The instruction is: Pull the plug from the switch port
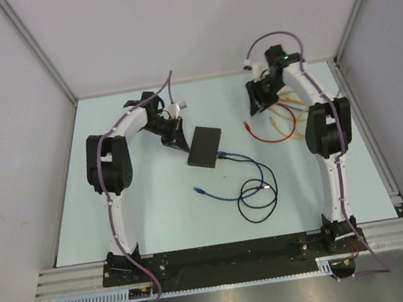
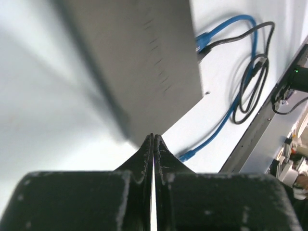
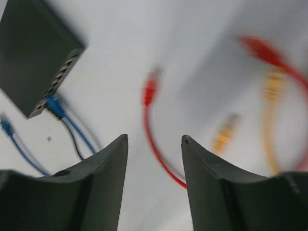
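The switch (image 1: 205,147) is a flat black box lying mid-table, also seen in the left wrist view (image 2: 139,57) and the right wrist view (image 3: 33,53). A blue plug (image 1: 222,154) (image 2: 203,38) (image 3: 54,107) sits in a port on its narrow right edge, with a thin black cable (image 3: 72,139) beside it. My left gripper (image 1: 176,136) (image 2: 154,137) is shut and empty, its tips right at the switch's left corner. My right gripper (image 1: 258,101) (image 3: 155,139) hovers open and empty at the back right, above a red cable (image 3: 150,91), well away from the switch.
The blue cable (image 1: 253,166) runs from the plug into loops with the black cable (image 1: 259,203); its free end (image 1: 201,190) lies in front of the switch. Red (image 1: 259,133) and yellow cables (image 1: 288,119) lie at the back right. Walls close in the table's sides.
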You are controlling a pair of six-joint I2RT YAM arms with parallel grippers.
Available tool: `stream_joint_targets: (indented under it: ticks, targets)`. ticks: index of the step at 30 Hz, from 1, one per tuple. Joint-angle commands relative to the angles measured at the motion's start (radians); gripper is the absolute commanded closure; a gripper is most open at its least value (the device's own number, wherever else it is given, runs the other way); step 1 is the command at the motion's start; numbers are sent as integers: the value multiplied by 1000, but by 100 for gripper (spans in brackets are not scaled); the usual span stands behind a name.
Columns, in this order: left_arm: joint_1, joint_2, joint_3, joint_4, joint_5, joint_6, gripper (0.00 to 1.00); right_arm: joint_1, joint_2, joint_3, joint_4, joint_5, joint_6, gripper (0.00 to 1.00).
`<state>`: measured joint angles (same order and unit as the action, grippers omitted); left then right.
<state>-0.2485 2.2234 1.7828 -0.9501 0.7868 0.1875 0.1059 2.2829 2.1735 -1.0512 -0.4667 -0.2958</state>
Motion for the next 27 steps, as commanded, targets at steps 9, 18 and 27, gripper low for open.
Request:
stream_joint_targets:
  ticks: [9, 18, 27]
  targets:
    - [97, -119, -223, 71, -38, 38, 99, 238, 68, -121, -10, -128, 1, 65]
    - [65, -70, -198, 86, -4, 24, 99, 282, 197, 48, 6, -101, 6, 65]
    - [-9, -2, -113, 60, 34, 24, 98, 322, 250, 118, 22, -102, 17, 64]
